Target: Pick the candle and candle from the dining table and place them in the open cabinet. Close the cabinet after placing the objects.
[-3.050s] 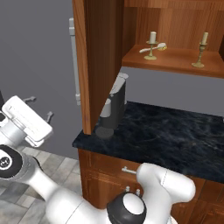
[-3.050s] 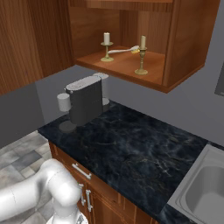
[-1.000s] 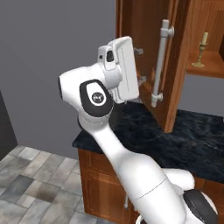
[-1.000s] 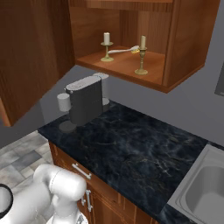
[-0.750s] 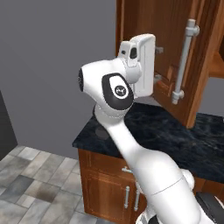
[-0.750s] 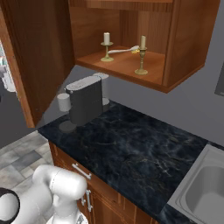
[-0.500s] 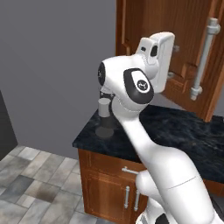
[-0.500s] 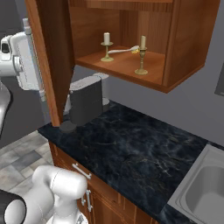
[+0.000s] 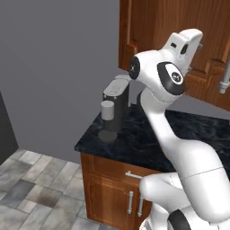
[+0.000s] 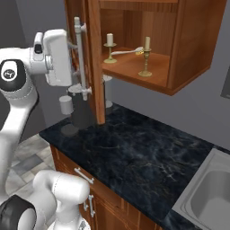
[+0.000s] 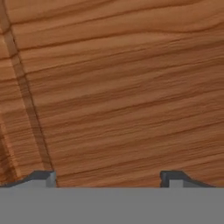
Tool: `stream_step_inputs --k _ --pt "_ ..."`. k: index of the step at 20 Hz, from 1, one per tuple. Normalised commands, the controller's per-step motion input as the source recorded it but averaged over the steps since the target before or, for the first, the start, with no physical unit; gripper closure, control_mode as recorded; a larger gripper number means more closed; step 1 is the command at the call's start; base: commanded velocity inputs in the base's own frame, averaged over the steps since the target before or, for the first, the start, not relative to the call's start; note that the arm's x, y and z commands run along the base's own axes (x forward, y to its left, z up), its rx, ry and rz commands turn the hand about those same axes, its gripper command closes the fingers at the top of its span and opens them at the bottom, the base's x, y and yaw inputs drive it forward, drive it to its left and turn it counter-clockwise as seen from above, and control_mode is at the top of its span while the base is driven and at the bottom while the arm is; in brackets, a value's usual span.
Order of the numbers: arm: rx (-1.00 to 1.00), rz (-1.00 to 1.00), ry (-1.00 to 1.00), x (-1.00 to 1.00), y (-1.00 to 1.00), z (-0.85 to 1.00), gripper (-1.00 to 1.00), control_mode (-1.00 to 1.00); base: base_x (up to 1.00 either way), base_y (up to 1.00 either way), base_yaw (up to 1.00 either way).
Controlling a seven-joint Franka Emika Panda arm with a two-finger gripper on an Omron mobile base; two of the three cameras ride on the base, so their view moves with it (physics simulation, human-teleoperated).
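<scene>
Door (image 10: 92,54) has swung most of the way round since a second ago: it stood wide open at the far left then, now it stands roughly edge-on to the right base view, about half closed. The gripper (image 10: 72,56) is pressed flat against the door's outer face beside the bar handle (image 10: 80,54); hand view has wood grain (image 11: 122,87) right up against the tips. Base hasn't moved, the arm did the sweep.

Jaws: spread wide, tips (image 11: 43,177) well apart, nothing between them. It's a push, not a grasp.

Both candles are on the cabinet (image 10: 193,49) shelf: the thick one (image 10: 110,40) to the left, the taper (image 10: 146,45) to the right, both upright on their brass holders and well clear of the door's path. So I'd call placing done and closing the only step left, with about half the swing to go.

Risk looks low. I'd watch the hand slipping off the panel as the angle changes.

Coffee machine (image 9: 116,108) sits on the counter (image 10: 134,152) below the door, clear of it.

No brands, labels or writing readable anywhere.
</scene>
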Motion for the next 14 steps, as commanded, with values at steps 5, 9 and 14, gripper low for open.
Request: stream_step_inputs --k 5,9,14 --pt "0.10 0.06 -0.11 0.47 -0.95 0.00 -1.00 -1.00 0.00 0.00 0.00" --pt "0.10 0.07 -0.07 0.52 -0.97 0.00 -1.00 -1.00 0.00 0.00 0.00" --pt "0.10 0.08 -0.05 0.58 -0.99 0.00 -1.00 -1.00 0.00 0.00 0.00"
